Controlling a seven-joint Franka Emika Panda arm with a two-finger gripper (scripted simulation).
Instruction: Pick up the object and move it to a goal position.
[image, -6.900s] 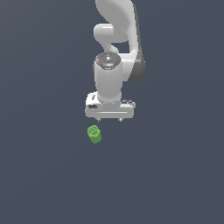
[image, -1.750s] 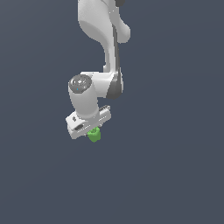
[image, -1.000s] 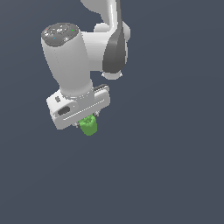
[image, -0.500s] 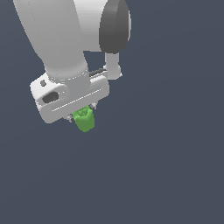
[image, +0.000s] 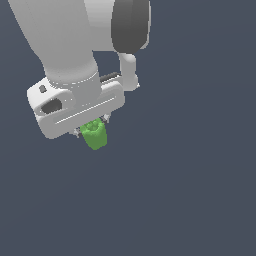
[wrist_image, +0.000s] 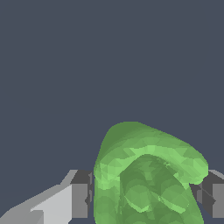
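Plain dark backdrop | object (image: 94, 134) between fingers (wrist_image: 80, 199) | claw (image: 93, 126) clamped on it

The object (image: 94, 135) is showing bright green, shading to a deeper green along its lobed folds in the wrist view (wrist_image: 146, 175). The gripper (image: 92, 129) is showing white across its bar, with a thin pale line running along it and a dark slot at one end. The fingers (wrist_image: 81, 192) are reading grey, with darker, near-black pads against the green. The arm (image: 65, 45) is glowing white above, carrying a charcoal-black cap at its joint. The background (image: 190, 175) is sitting a flat, plain slate blue-grey, with no pattern anywhere.
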